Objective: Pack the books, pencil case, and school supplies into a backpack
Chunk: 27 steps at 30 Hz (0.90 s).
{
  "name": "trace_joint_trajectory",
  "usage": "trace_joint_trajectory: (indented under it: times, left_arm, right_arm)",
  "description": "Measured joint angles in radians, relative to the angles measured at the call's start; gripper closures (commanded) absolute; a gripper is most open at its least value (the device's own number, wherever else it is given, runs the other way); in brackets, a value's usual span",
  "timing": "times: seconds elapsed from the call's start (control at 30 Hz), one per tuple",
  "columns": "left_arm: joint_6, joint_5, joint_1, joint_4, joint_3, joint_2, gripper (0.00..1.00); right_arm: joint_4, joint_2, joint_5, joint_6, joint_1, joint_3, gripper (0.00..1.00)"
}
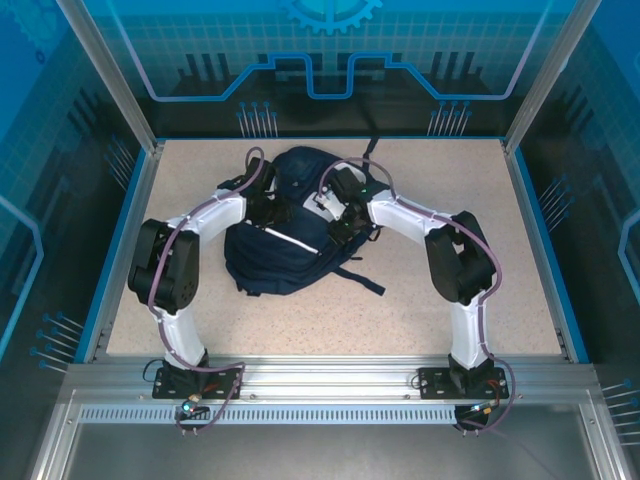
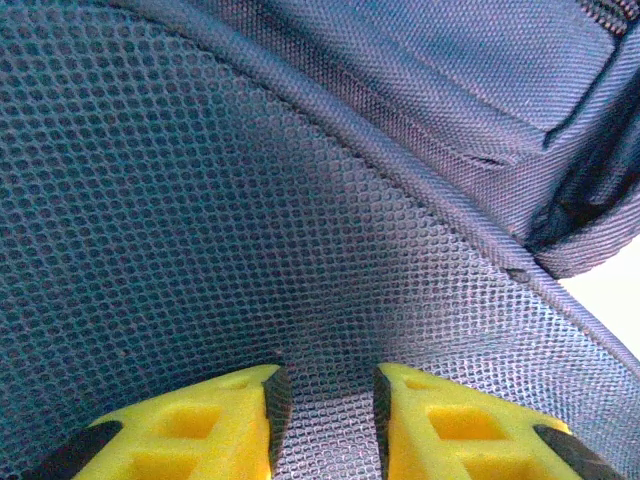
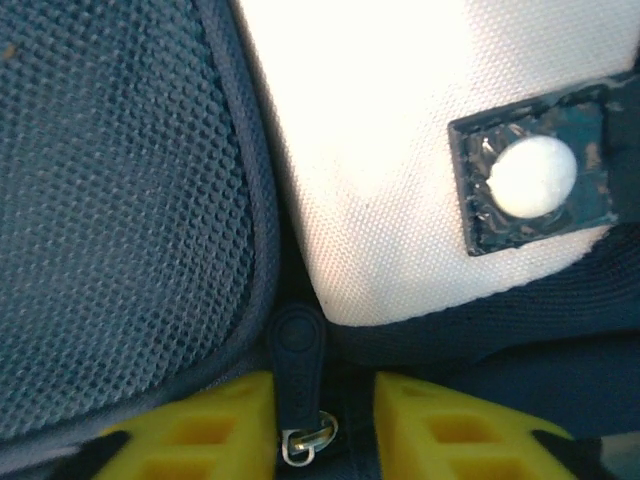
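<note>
Zipper pull [image 3: 297, 345] sits inside right pincer [image 3: 325, 388]; backpack [image 1: 280, 265] lies near far table [image 1: 450, 330] edge.

1. A speckled beige worktop [image 1: 440, 200] spans the cell floor.
2. A blue border [image 1: 541, 240] runs along its sides and far edge.
3. A silver rail [image 1: 330, 375] crosses the near edge, with a slotted strip [image 1: 330, 412] just below it.
4. Blue-lit panels [image 1: 200, 40] with a gear motif [image 1: 330, 10] stand behind.
5. Metal posts [image 1: 105, 70] rise at the far corners.
</note>
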Motion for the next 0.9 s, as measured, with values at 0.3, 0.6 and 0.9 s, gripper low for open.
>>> trace_joint_trajectory:
  times: [0.3, 0.6, 0.9]
  left_arm:
    - [0.0, -0.007, 0.003, 0.01, 0.016, 0.019, 0.69]
    - [0.0, -0.01, 0.005, 0.009, 0.018, 0.022, 0.69]
    - [0.0, -0.01, 0.005, 0.009, 0.018, 0.022, 0.69]
  right_arm:
    - [0.211, -0.117, 0.134, 0.097, 0.026, -0.167, 0.95]
    - [0.304, -0.254, 0.195, 0.252, 0.008, -0.298, 0.93]
    - [0.221, -0.2, 0.065, 0.25, 0.005, -0.216, 0.64]
